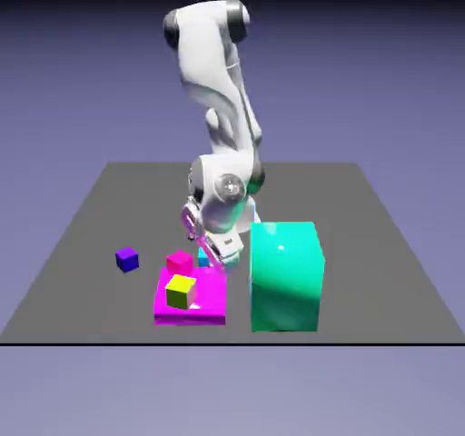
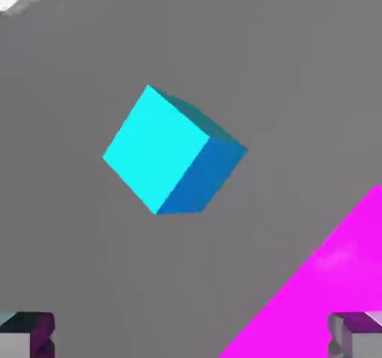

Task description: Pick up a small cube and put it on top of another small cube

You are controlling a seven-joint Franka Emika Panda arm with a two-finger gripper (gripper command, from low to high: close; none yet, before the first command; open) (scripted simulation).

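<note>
The pincer (image 2: 191, 338) is wide apart, right above the small cyan cube (image 2: 168, 151). Nothing is picked up yet. The yellow cube (image 1: 181, 291) waits near, on the pink slab (image 1: 204, 305).

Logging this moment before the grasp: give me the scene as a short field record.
end effector: open, above the cyan cube, holding nothing
cyan cube: on the grey table, between the finger tips' lines, untouched
yellow cube: resting on the magenta slab
pink cube: at the slab's far edge
big teal block: to the exterior view's right of the slab
dark blue cube: alone, to the exterior view's left
stack: not yet made
</note>
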